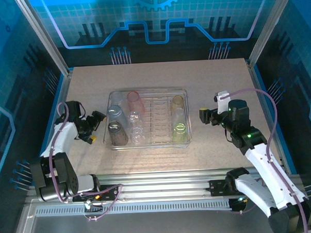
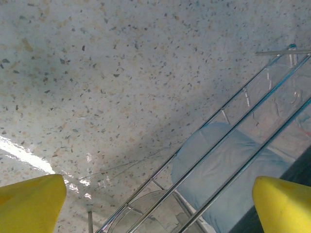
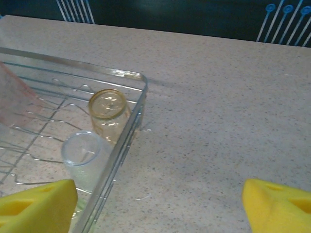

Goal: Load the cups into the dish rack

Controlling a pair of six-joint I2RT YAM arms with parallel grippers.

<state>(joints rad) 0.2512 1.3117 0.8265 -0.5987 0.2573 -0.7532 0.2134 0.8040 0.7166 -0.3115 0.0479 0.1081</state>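
The dish rack (image 1: 154, 90) is a silver wire tray in the middle of the table. In it lie a pale blue cup (image 1: 115, 114), a pink cup (image 1: 134, 101), a grey cup (image 1: 117, 132), a clear cup (image 1: 136, 128), an amber cup (image 1: 177, 102) and a yellow-green cup (image 1: 180, 130). My left gripper (image 1: 97, 127) hangs open just left of the rack, nothing between its yellow fingers (image 2: 31, 204). It looks down on the rack wires (image 2: 228, 131) and the pale blue cup (image 2: 218, 165). My right gripper (image 1: 213, 107) stands open and empty right of the rack, beside the amber cup (image 3: 108, 109) and a clear cup (image 3: 85, 155).
Bare speckled tabletop (image 1: 216, 77) surrounds the rack on all sides. Metal frame posts (image 1: 57, 64) and blue walls stand at both sides and the back. An aluminium rail (image 1: 164, 188) runs along the near edge between the arm bases.
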